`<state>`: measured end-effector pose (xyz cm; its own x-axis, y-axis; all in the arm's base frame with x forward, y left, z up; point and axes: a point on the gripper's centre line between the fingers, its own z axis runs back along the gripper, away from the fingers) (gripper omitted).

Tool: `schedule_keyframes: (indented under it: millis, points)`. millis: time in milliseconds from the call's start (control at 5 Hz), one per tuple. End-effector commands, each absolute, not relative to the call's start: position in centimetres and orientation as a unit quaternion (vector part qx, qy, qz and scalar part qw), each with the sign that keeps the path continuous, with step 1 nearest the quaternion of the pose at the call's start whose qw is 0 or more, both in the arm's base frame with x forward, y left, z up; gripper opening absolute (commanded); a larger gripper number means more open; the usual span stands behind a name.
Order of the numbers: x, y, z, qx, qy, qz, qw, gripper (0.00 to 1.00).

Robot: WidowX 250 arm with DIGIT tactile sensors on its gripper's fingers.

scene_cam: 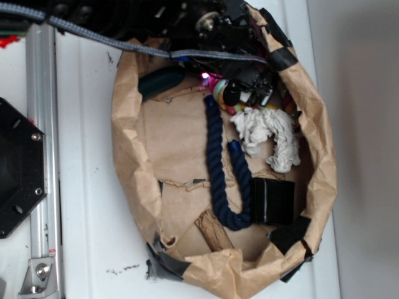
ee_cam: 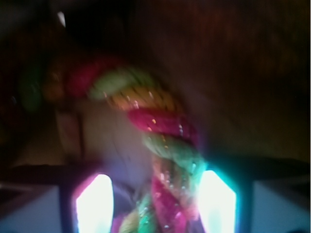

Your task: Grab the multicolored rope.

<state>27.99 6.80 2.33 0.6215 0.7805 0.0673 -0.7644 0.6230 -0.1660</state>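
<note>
The multicolored rope [ee_cam: 163, 145] fills the blurred wrist view, its twisted red, yellow and green strands running down between my two glowing fingers. It lies close to the right finger [ee_cam: 216, 201], and at the bottom of the view it comes close to the left finger [ee_cam: 95, 204] too. My gripper [ee_cam: 155, 177] is open around it. In the exterior view the gripper [scene_cam: 248, 92] hangs low at the top of the paper-lined basket, over the coloured strands [scene_cam: 221, 93]. A crumpled white cloth [scene_cam: 268, 134] spreads out just below it.
A dark navy-blue rope [scene_cam: 218, 162] curves down the basket's middle. A black box [scene_cam: 272, 200] sits at lower right, a dark teal object [scene_cam: 161, 82] at upper left, a brown scrap [scene_cam: 215, 230] at the bottom. Crumpled brown paper walls [scene_cam: 128, 156] ring everything. A metal rail [scene_cam: 40, 156] stands left.
</note>
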Motion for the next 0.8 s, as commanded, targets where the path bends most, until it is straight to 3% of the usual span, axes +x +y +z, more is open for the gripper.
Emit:
schedule_keyframes:
  millis: [0, 400, 600]
  points:
    - [27.8, 6.1, 2.0, -0.037, -0.037, 0.397, 0.916, 0.00]
    - [26.8, 3.1, 2.3, -0.066, 0.023, 0.332, 0.941, 0.00]
    - [26.2, 1.4, 4.3, -0.064, 0.004, 0.284, 0.957, 0.00]
